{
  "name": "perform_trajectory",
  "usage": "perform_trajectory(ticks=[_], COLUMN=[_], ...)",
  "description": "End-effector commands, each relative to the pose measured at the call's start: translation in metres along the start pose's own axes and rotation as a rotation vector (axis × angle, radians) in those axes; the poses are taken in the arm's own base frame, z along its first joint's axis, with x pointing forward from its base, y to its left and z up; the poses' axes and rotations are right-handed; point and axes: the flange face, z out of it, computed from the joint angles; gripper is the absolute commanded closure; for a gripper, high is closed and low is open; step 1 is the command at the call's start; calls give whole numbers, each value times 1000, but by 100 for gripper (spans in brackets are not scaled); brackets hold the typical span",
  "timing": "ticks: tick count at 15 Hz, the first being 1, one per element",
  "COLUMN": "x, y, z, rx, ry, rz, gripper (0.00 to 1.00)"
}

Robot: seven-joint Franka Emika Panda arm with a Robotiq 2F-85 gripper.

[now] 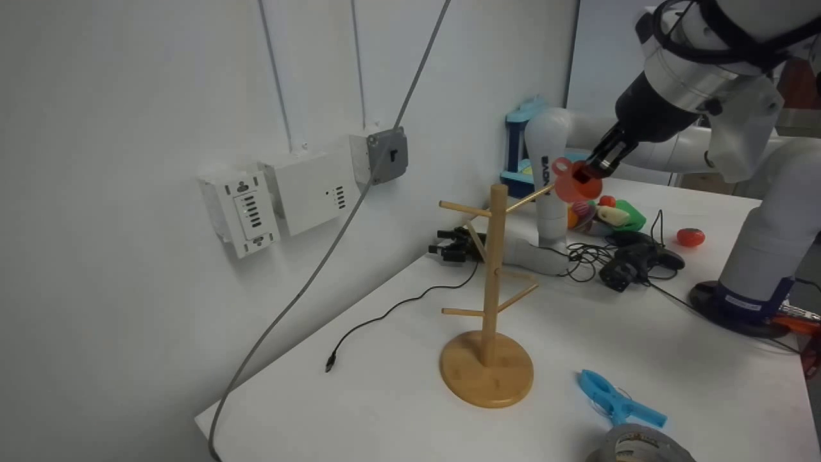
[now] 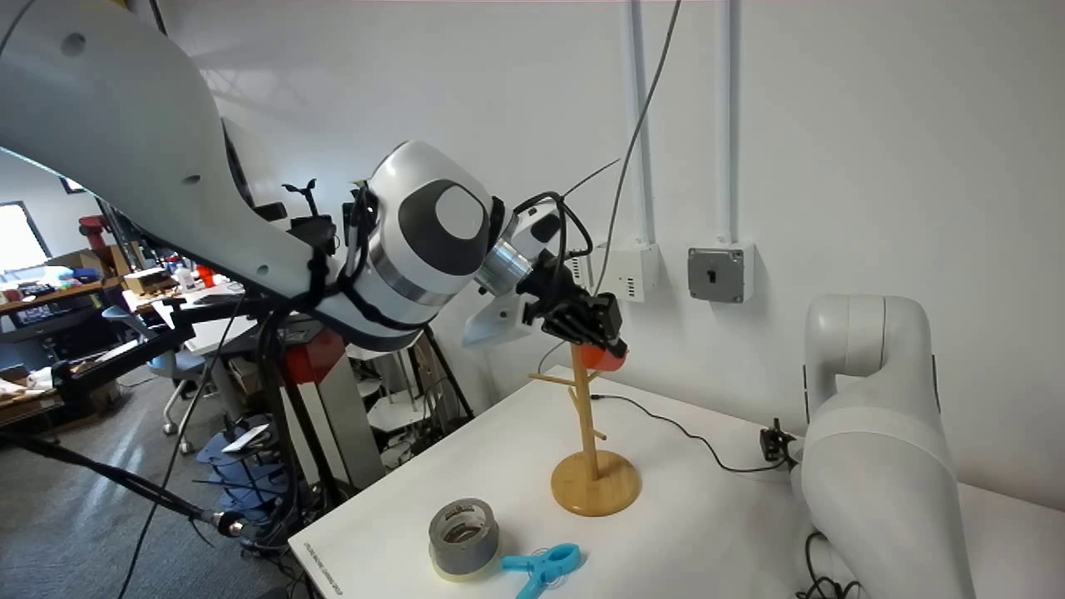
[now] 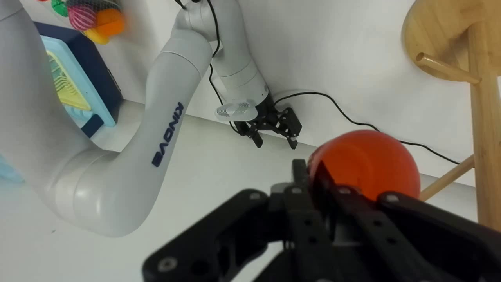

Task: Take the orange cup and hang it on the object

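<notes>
The orange cup is held up near an upper peg of the wooden mug tree. My gripper is shut on the cup's wall; in the wrist view one finger is inside the cup and one outside, with the gripper at its rim. The cup's ring handle faces the peg tip in an exterior view; I cannot tell whether the peg is through it. The cup also shows beside the pole top of the mug tree, under the gripper. The mug tree stands upright.
A blue plastic piece and tape rolls lie near the table's front. A white arm rests by the wall, with a thin black cable. A grey cable hangs across the view. Toys lie further back.
</notes>
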Motion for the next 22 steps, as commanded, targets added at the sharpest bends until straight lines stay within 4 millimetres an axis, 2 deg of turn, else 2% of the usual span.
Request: perform_trajectory(ticks=[1, 16, 22], x=[1, 3, -3], y=[-1, -18, -20], z=[2, 7, 6], rx=[-16, 8, 12], ry=[-10, -11, -16], rz=[2, -25, -28], gripper=[98, 98, 98])
